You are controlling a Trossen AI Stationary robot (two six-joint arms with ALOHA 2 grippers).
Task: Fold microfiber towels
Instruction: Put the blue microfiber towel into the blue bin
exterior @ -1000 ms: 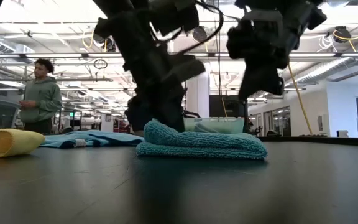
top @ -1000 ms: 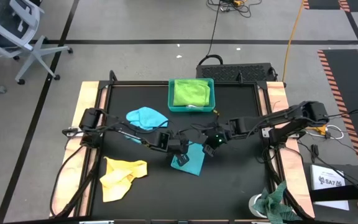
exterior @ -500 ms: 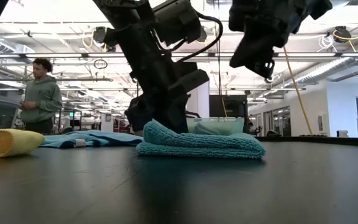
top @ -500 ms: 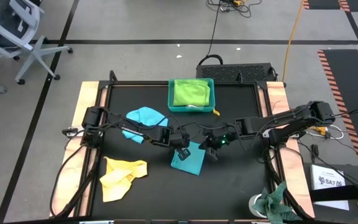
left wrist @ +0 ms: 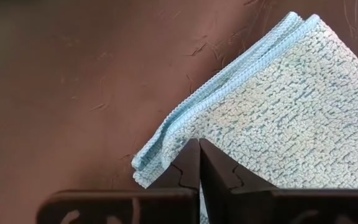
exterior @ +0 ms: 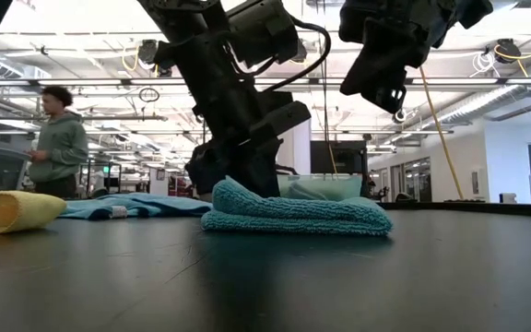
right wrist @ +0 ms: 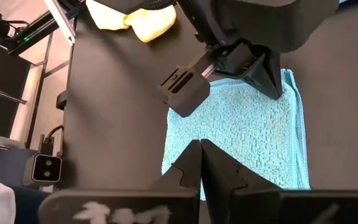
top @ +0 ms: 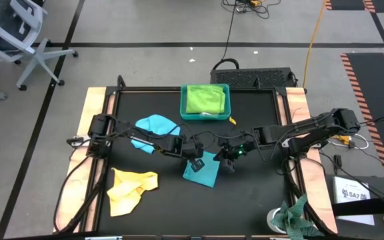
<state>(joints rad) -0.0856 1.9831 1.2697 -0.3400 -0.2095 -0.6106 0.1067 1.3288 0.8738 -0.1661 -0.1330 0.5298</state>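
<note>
Now L gripper [top: 195,161] closed, pressing turquoise towel [top: 203,171]; R gripper [top: 230,160] closed, hovering.

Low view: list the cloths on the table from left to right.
Yellow towel → light blue towel → folded turquoise towel, with the left tool shut and down at its left end.
</note>
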